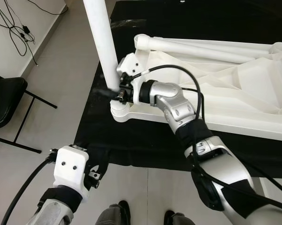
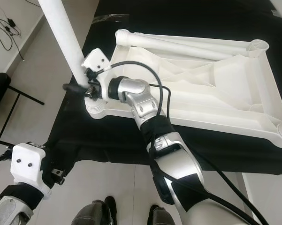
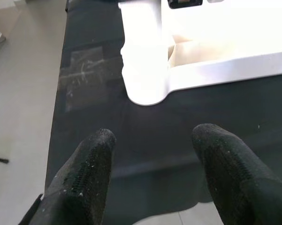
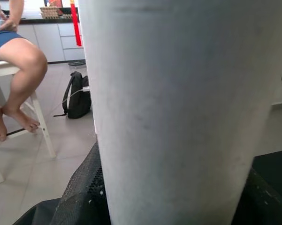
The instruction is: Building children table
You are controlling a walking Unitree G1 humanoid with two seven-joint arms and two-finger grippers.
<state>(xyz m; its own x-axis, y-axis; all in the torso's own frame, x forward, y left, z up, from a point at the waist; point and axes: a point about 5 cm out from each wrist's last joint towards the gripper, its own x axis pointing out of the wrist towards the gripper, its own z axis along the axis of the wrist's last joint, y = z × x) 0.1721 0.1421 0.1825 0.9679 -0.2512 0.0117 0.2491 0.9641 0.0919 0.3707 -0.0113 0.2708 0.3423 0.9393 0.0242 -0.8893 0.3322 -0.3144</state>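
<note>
The white children's table top [image 1: 234, 93] lies upside down on a black cloth [image 1: 131, 140]. A white table leg [image 1: 103, 42] stands upright in the near-left corner socket [image 1: 119, 111]. My right gripper [image 1: 113, 89] is shut on this leg just above the socket; in the right wrist view the leg [image 4: 173, 108] sits between the black fingers [image 4: 82, 197]. A second leg [image 1: 201, 49] lies along the far edge of the table top. My left gripper [image 3: 152, 136] is open and holds nothing, low over the cloth's near edge, in front of the socket [image 3: 143, 70].
A black folding chair [image 1: 4, 101] stands on the tiled floor at the left, with cables [image 1: 16, 28] by the wall. In the right wrist view a person [image 4: 19, 61] sits on a white chair, a black backpack [image 4: 77, 98] beside them. My feet [image 1: 122, 211] are near the cloth's edge.
</note>
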